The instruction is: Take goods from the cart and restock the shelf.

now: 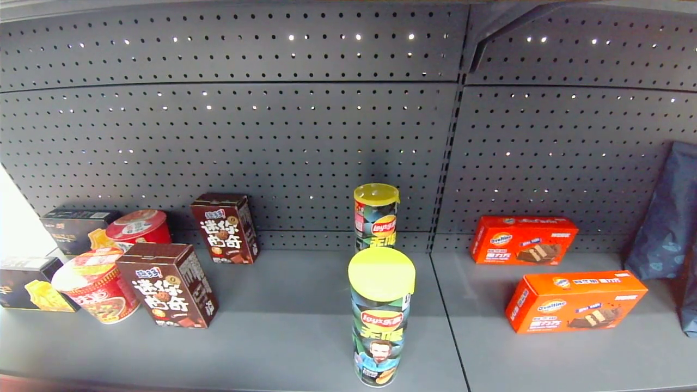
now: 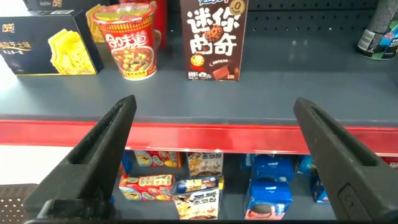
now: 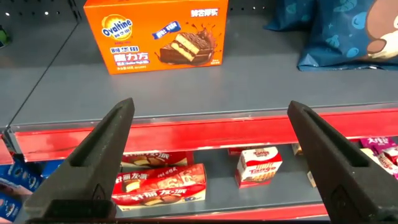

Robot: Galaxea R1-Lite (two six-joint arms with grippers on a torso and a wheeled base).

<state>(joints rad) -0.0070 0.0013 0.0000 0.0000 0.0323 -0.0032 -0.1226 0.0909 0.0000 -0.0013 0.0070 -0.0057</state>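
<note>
Perforated grey back panels [image 1: 272, 136] rise behind a grey shelf [image 1: 294, 326] whose front edge carries a red strip [image 2: 205, 134].

Centre: two chip cans with yellow lids stand upright in a file, the front can [image 1: 381, 316] near the shelf edge and the rear can [image 1: 375, 218] against the back panel.

Left side: two brown cookie boxes [image 1: 169, 286] stand upright, one ahead of the other. Beside them are two red noodle cups [image 1: 95, 286] and two black boxes [image 1: 27, 283] at the far left.

Right side: two orange cake boxes [image 1: 577, 302] lie one behind the other, close to a blue bag [image 1: 667, 218] leaning at the far right.

Below the red strip, a lower shelf holds more packaged goods [image 2: 186, 186].

The left gripper [image 2: 214, 106] hangs in front of the shelf edge, facing the front cookie box, with fingers spread wide and holding nothing. The right gripper [image 3: 211, 106] hangs likewise before the front cake box, also spread wide with nothing between its fingers.
</note>
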